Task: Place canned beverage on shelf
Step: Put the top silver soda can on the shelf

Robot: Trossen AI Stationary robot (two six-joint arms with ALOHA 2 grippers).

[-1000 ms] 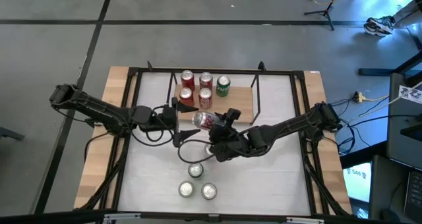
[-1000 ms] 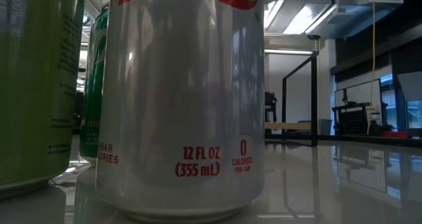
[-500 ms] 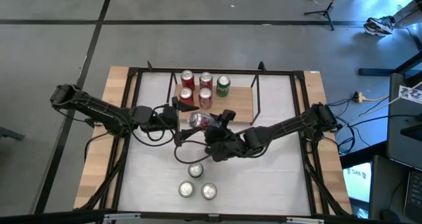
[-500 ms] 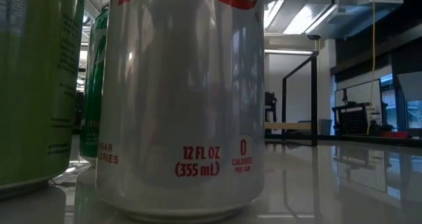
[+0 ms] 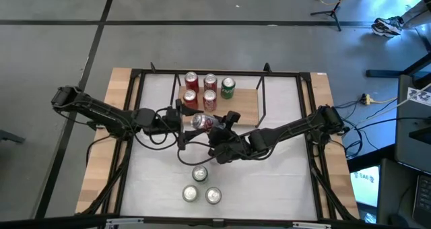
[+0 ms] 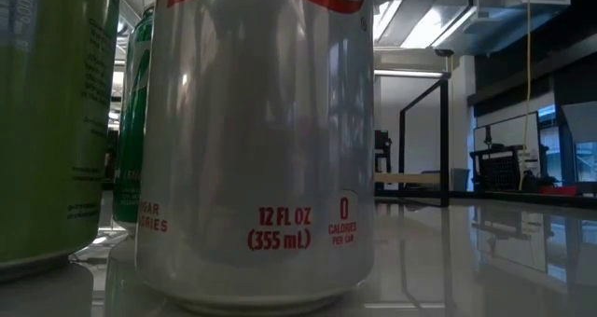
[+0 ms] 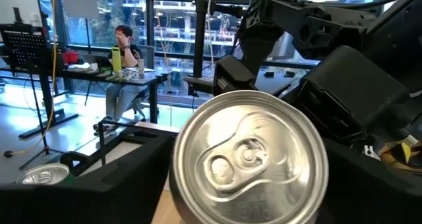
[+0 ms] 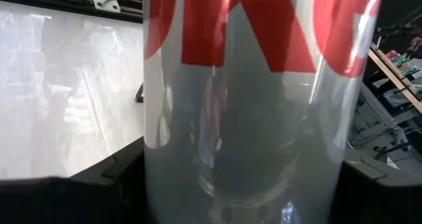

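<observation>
A silver can with red lettering point(image 5: 201, 122) lies level in the air, just off the near edge of the shelf point(image 5: 246, 108), a light-wood board in a black wire frame. My right gripper point(image 5: 214, 129) is shut on its body. My left gripper point(image 5: 183, 119) reaches in level from the table's left. It has closed around the can's top end, and the lid point(image 7: 250, 155) faces its wrist camera. Several red cans point(image 5: 200, 89) and a green one point(image 5: 227, 87) stand upright on the shelf's left part. My left gripper has a finger point(image 7: 125, 191) on each of two opposite sides of the can, at its top end point(image 7: 179, 179). It comes level from the table's left, fingers lying along the can. I see no gap beside the wall. My right gripper pinches the can's body point(image 8: 158, 165) between its two fingers, which lie across the can. It comes slanting down from the table's right and near side. The can is lifted clear of the table and lies on its side.
Three more cans point(image 5: 201, 187) stand near the table's front edge; the low view shows a silver one point(image 6: 256, 149) and a green one point(image 6: 47, 121) close up. Black frame bars point(image 5: 264, 97) rise around the shelf. Bare white tabletop point(image 5: 283, 168) lies to the right.
My right gripper has carried the can a little toward the table's left, bringing its top end up to my left gripper. The can has stayed level and clear of the table.
</observation>
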